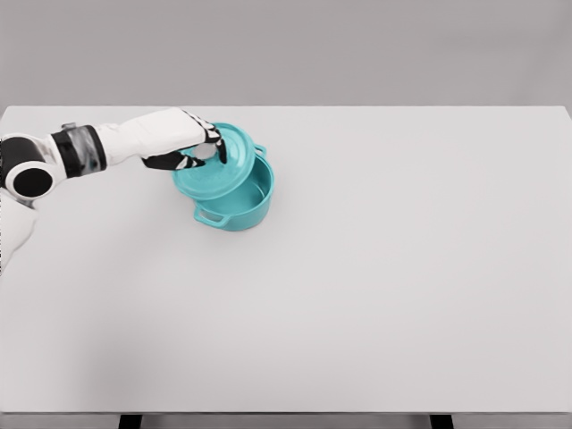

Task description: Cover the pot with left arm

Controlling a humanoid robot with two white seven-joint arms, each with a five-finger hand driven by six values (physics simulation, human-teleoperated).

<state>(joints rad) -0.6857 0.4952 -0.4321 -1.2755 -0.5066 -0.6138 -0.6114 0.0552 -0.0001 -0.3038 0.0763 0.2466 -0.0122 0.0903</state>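
A teal pot (239,204) with two side handles stands on the white table (375,268), left of centre. Its matching teal lid (219,170) hangs tilted over the pot's left rim, covering part of the opening; the right side of the opening shows. My left hand (198,148) comes in from the left edge and is shut on the lid's knob, its black fingertips (219,147) curled over the top. The knob itself shows between the fingers. My right arm does not show.
The white table runs wide to the right and toward the front edge, with a grey wall behind it. Two dark table legs (130,421) show under the front edge.
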